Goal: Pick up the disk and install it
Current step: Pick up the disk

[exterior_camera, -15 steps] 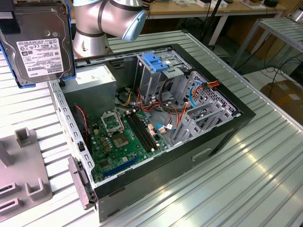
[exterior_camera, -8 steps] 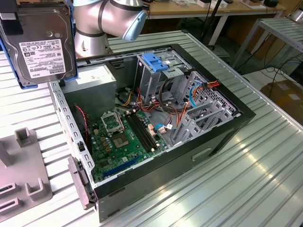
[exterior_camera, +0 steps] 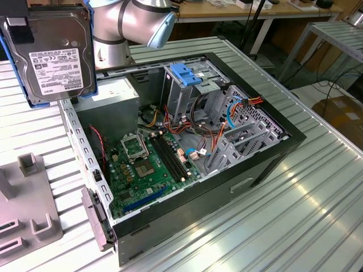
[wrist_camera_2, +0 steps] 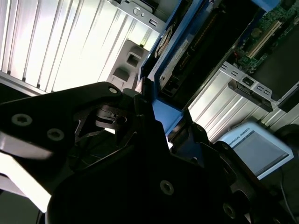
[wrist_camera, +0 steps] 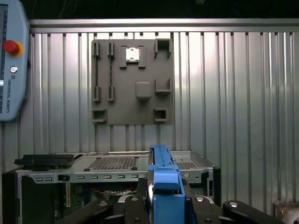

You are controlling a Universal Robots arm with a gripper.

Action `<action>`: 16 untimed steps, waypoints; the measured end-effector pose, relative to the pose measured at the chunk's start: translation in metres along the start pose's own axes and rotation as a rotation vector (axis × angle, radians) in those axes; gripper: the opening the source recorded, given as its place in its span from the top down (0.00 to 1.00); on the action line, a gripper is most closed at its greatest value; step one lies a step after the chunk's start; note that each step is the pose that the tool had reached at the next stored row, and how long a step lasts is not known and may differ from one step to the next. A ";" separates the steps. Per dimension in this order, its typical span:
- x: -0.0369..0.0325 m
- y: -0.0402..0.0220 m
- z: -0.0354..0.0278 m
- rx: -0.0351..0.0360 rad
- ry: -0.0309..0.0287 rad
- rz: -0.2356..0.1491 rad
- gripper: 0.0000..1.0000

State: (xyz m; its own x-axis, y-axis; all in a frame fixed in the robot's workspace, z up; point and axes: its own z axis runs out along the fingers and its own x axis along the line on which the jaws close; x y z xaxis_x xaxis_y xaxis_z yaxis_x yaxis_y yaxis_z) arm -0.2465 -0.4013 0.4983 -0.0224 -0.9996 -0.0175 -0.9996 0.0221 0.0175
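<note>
table (exterior_camera: 317, 187): ribbed metal, carries everything, bare shiny stretch at 4 o'clock in exterior view
case (exterior_camera: 249, 187): black PC tower on its side, open side up, centre of exterior view; its perforated metal rim also in first wrist view (wrist_camera: 117, 161)
arm (exterior_camera: 127, 25): silver with a light blue joint cap, at 12 o'clock of case in exterior view
plate (exterior_camera: 28, 221): grey fixture plate with raised blocks and slots, flat on table at 8 o'clock of case, apart from it; also in first wrist view (wrist_camera: 133, 100)
board (exterior_camera: 147, 164): green motherboard on case floor, 7 o'clock part of the opening
cage (exterior_camera: 190, 93): bare metal drive cage inside case at 12 o'clock, red and orange cables (exterior_camera: 195, 127) just beside it
disk (exterior_camera: 54, 56): upright, white label facing exterior camera, blue frame round its edges, at 10 o'clock of case and well apart from cage; edge-on in both wrist views (wrist_camera: 161, 172)
pendant (wrist_camera: 11, 60): grey, red button, lying on table
gripper (wrist_camera_2: 163, 122): black, fingers clamped on both sides of disk's blue frame
latch (exterior_camera: 187, 73): blue plastic, on top of cage
</note>
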 end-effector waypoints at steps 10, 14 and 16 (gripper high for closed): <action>0.0156 -0.0323 -0.0008 -0.0005 -0.0001 0.000 0.63; 0.0186 -0.0501 -0.0011 -0.0005 -0.0001 0.000 0.63; 0.0198 -0.0558 -0.0013 -0.0006 0.0000 0.000 0.63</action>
State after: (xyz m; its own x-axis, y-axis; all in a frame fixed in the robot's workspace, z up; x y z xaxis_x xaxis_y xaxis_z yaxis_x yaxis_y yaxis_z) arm -0.1911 -0.4224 0.4983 -0.0224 -0.9996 -0.0175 -0.9996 0.0221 0.0181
